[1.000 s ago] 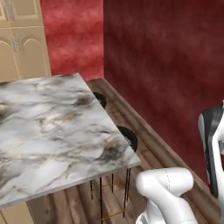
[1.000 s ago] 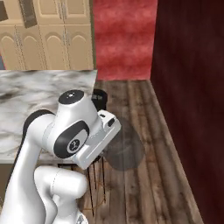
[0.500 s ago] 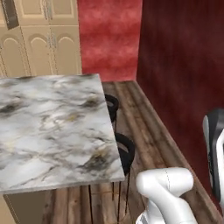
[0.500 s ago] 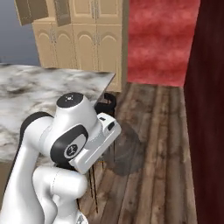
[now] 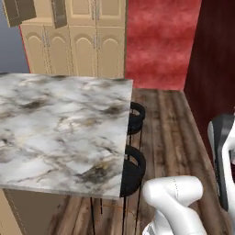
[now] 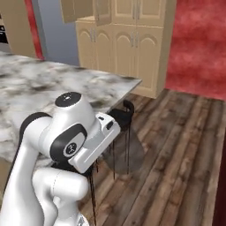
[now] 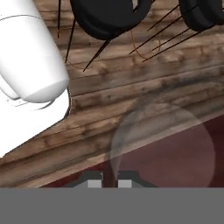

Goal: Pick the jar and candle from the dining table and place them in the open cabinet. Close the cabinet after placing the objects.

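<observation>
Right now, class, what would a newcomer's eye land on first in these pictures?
The marble dining table spreads across the left, with two black stools tucked at its right edge. Behind it stands the tan cabinet, its upper doors swung open. A deep red wall glows at the back, above the wooden floor.

We see even, soft rendered light with no glare. A see-through round jar is held in the gripper above the wooden floor [image 6: 132, 152]. All views look slightly blurred, coarse-textured.
</observation>
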Robot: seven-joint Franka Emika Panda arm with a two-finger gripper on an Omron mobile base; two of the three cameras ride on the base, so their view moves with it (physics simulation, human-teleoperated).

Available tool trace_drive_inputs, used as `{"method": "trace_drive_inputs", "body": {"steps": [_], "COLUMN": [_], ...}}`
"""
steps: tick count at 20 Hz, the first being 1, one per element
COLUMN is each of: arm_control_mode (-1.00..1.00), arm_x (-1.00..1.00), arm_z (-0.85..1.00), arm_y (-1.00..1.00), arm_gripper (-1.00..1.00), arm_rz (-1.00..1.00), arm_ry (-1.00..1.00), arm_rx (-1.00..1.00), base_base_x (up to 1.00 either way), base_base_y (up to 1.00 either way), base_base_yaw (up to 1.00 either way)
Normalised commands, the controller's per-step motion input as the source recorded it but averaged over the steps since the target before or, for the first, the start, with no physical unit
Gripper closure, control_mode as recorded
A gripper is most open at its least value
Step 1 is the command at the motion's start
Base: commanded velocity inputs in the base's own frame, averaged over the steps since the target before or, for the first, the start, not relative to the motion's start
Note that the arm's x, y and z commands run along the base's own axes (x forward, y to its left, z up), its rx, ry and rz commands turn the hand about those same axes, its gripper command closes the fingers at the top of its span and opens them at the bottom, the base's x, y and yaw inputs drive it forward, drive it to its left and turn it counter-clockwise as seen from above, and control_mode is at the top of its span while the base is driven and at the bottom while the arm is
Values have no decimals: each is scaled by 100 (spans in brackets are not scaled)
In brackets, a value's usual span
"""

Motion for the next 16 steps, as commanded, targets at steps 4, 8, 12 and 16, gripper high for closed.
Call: {"method": "trace_drive_inputs", "body": {"steps": [4,8,12,16], "arm_control_mode": [100,100,100,100], "arm_x": [0,0,0,0], "arm_z": [0,0,0,0], "arm_y": [0,0,0,0], "arm_gripper": [100,100,100,100], "arm_rz": [0,0,0,0], "arm_ry": [0,0,0,0], "arm_rx": [0,0,0,0], "base_base_x": [1,44,98,100], "base_base_y": [-99,-91,-73,-48], "base_base_yaw": [31,30,19,8]}}
